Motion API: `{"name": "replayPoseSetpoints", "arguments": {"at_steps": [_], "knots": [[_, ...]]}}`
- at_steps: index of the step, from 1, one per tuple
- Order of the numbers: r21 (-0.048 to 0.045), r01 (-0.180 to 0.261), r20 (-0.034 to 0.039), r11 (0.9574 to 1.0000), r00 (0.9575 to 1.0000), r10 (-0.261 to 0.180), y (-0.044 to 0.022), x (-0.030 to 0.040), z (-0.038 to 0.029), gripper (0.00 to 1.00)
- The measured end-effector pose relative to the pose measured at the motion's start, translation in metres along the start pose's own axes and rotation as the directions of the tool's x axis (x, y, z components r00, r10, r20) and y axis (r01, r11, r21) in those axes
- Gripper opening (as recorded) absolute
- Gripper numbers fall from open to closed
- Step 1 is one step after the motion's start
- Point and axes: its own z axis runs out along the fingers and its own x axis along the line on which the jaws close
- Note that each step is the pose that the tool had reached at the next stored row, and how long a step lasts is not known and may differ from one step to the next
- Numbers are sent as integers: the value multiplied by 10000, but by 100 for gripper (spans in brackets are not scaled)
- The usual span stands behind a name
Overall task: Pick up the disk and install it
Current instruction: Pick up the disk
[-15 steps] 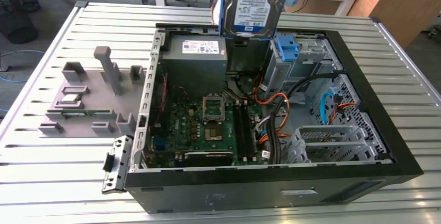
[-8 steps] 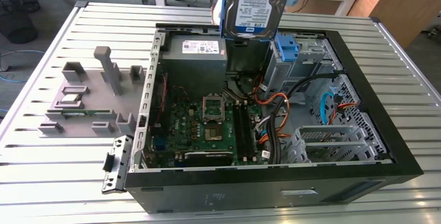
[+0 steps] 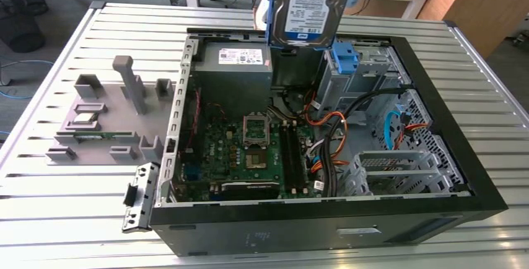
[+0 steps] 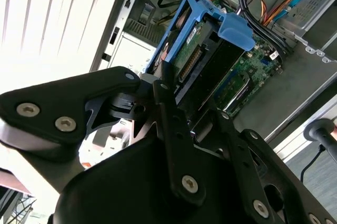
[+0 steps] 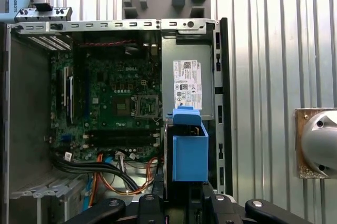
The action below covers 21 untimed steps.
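The disk (image 3: 306, 8) hangs upright above the back of the open computer case (image 3: 331, 212), its white-and-blue label facing the exterior camera and blue rails along its edges. In the second wrist view my gripper (image 4: 184, 103) is shut on the disk (image 4: 196, 50), with black fingers (image 4: 164, 84) pressed on its sides and its green circuit board showing. In the first wrist view the disk's blue rail end (image 5: 189, 151) sticks out past the gripper (image 5: 179, 205), over the case's edge beside the power supply.
Inside the case are a motherboard (image 3: 248, 151), a grey power supply with a white sticker (image 3: 235, 64), a blue bracket at the drive bay (image 3: 347, 58) and orange and blue cables (image 3: 331, 126). Grey fixtures (image 3: 108, 117) stand on the slatted table at the exterior view's left.
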Motion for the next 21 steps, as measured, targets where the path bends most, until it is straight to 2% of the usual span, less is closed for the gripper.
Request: {"name": "replayPoseSetpoints", "arguments": {"at_steps": [21], "knots": [[0,-8,-15,10000,10000,8,-68,4,-3,35]]}}
